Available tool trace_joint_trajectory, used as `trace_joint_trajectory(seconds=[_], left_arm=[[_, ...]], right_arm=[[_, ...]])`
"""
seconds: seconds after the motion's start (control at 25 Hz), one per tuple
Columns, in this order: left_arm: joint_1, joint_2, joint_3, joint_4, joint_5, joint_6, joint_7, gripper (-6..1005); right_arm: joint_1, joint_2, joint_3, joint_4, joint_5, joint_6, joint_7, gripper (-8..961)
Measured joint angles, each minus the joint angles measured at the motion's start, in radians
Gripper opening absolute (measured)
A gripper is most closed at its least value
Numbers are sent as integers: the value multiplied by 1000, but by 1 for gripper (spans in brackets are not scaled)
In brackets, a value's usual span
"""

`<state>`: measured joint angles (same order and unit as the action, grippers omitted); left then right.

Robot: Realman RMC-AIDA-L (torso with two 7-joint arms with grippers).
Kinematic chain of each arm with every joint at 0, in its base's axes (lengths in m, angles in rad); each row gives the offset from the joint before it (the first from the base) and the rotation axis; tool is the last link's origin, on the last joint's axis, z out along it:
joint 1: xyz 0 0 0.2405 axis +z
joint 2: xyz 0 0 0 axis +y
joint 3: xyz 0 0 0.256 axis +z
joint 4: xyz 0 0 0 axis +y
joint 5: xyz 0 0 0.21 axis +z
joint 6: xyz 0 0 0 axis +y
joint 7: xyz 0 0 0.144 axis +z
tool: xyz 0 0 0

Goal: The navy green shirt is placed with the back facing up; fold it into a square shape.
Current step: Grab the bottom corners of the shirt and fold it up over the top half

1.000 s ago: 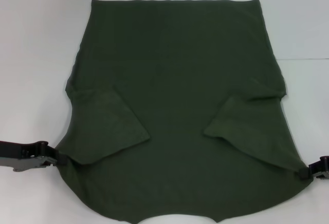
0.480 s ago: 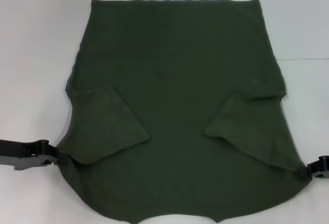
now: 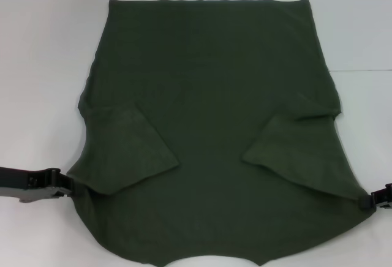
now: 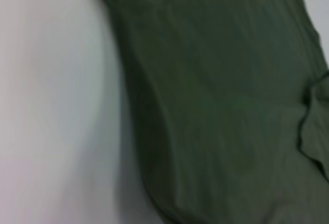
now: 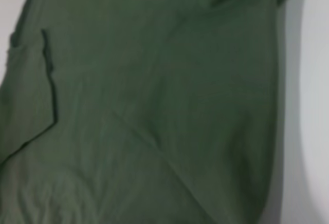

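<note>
Near edge of navy green shirt [image 3: 211,138] cut off by bottom of head view; collar notch only partly seen there, white table [image 3: 37,65] showing through the curve. Left gripper [image 3: 66,185] low at shirt's left shoulder corner, black fingertips touching the cloth edge where the folded sleeve begins; arm body runs off the left border. Fingertips buried against dark fabric, pinching it. Right gripper [image 3: 369,200] at the opposite shoulder corner, mostly cut off by the right border, only a small black tip seen at the cloth edge; closed. No fingers of either arm seen in the wrist views. Left wrist view: blurred, shirt edge curving against pale table, a puckered fold at one side. Right wrist view: also soft, shirt filling nearly all of it, a dark fold line and a diagonal crease, strip of table along one edge. Farther out in head view: 2 short sleeves folded inward onto the back as lighter triangular flaps, left flap [image 3: 125,147] and right flap [image 3: 300,157], well apart. Shirt lying flat, spread on table, body narrowing toward straight hem [image 3: 208,0] at far end. Faint seam across table past right side of shirt.
</note>
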<state>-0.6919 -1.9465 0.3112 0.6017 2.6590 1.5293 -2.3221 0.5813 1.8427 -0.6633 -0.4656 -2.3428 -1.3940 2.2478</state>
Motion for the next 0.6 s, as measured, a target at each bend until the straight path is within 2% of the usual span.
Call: trace_joint_trajectory(seconds=[0.16, 0.4, 0.6], left_arm=[[-1, 3, -2, 12, -13, 44, 37, 32], [5, 14, -5, 39, -13, 110, 49, 31], [9, 15, -7, 50, -13, 180, 68, 31]], right_arm=[[-14, -9, 41, -28, 1, -54, -69, 20], [-50, -11, 96, -101, 1, -180, -164, 20], [-72, -15, 119, -111, 0, -250, -229, 20]])
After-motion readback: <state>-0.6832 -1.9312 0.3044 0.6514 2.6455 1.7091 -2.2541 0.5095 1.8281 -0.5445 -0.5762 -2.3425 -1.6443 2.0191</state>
